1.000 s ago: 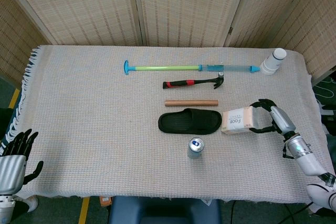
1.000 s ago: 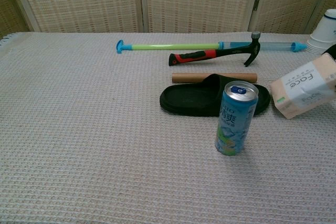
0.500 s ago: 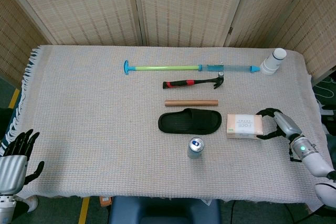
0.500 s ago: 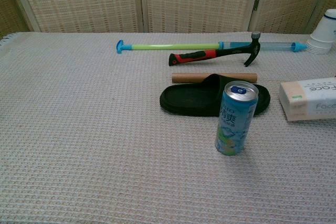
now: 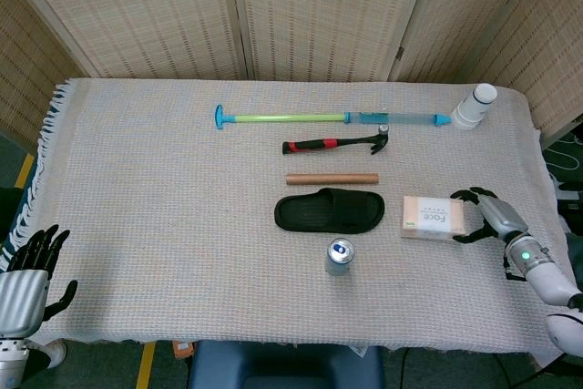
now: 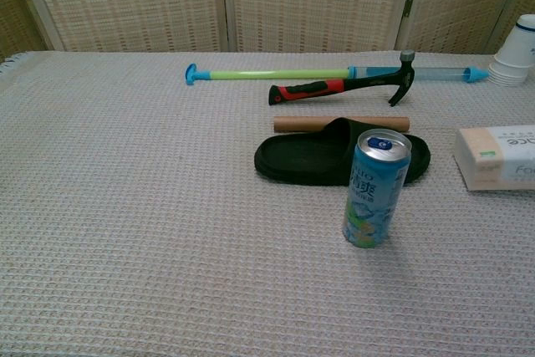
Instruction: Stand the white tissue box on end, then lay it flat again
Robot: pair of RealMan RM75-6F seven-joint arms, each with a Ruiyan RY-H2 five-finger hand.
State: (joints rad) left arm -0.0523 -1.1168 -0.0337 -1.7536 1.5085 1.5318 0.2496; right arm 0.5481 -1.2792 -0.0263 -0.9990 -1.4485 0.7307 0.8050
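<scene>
The box [image 5: 434, 218] has dropped from its tilt and now lies flat, right of the slipper [image 5: 330, 210]. The right hand [image 5: 489, 215] stays cupped around its far end, fingers curved. The left hand [image 5: 25, 272] hangs spread off the table's [image 5: 164, 225] corner.

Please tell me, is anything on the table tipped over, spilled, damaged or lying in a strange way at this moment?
Nothing stands out. The white tissue box lies flat on the cloth, the right hand beside its right end. The can stands upright, and the slipper, hammer and tube lie flat, none visibly damaged.
</scene>
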